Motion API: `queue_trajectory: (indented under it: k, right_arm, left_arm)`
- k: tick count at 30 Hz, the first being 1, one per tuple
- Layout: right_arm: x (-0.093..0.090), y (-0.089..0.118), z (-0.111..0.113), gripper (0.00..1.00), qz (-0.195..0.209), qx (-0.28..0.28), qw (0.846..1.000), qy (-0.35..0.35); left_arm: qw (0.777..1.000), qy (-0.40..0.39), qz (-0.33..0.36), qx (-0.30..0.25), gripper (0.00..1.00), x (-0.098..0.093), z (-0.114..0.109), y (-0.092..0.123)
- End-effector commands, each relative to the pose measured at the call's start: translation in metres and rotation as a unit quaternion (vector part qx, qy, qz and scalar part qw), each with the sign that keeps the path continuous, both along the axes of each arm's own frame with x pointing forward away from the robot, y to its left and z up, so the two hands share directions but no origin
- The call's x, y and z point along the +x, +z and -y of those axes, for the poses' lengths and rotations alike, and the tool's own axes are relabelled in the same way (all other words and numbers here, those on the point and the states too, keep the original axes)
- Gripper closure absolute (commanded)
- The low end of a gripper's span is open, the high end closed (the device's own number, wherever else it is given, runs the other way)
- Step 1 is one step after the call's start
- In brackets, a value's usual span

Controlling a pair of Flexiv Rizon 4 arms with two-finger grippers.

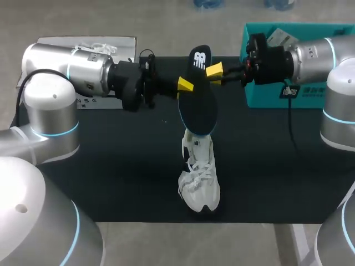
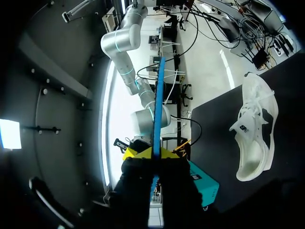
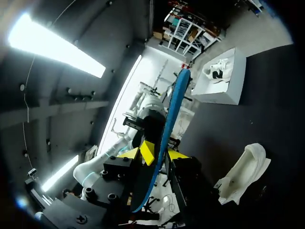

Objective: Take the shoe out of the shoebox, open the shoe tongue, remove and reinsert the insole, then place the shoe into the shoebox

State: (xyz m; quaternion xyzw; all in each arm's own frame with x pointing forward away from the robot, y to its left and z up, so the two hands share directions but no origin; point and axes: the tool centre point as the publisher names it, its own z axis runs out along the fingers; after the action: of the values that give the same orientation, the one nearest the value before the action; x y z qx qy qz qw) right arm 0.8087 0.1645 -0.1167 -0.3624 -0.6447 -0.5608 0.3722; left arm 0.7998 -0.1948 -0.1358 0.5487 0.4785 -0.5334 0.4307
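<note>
A black insole (image 1: 198, 105) with a blue edge hangs upright in the air over the white shoe (image 1: 199, 177), which lies on the black mat. My left gripper (image 1: 186, 84) is shut on the insole's upper part from the left; in the left wrist view its yellow tips (image 2: 155, 152) pinch the blue edge (image 2: 158, 95). My right gripper (image 1: 215, 71) is at the insole's other side. In the right wrist view its fingers (image 3: 153, 154) stand apart, open, around the insole (image 3: 174, 109). The shoe (image 2: 255, 129) (image 3: 243, 171) also shows beside the grippers.
The teal shoebox (image 1: 272, 94) stands at the back right, under my right arm. A white box (image 1: 55, 44) with another white shoe in it sits at the back left, behind my left arm. The black mat (image 1: 111, 166) covers the table.
</note>
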Motion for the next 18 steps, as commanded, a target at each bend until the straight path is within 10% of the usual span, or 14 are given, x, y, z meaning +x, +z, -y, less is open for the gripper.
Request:
queue_trajectory:
  k: [1,10,18]
  right_arm:
    - [-0.024,0.027,0.024,0.00,0.054,-0.064,0.996,-0.028]
    - [-0.040,0.074,0.042,0.00,0.213,-0.196,0.957,0.025]
    - [-0.047,0.081,0.034,0.00,0.255,-0.276,0.922,0.092]
  left_arm:
    - [1.000,0.003,-0.003,0.002,1.00,-0.003,-0.009,-0.005]
    - [1.000,0.005,-0.026,0.012,1.00,-0.001,-0.009,-0.021]
    - [1.000,0.007,-0.027,0.013,1.00,-0.004,-0.013,-0.021]
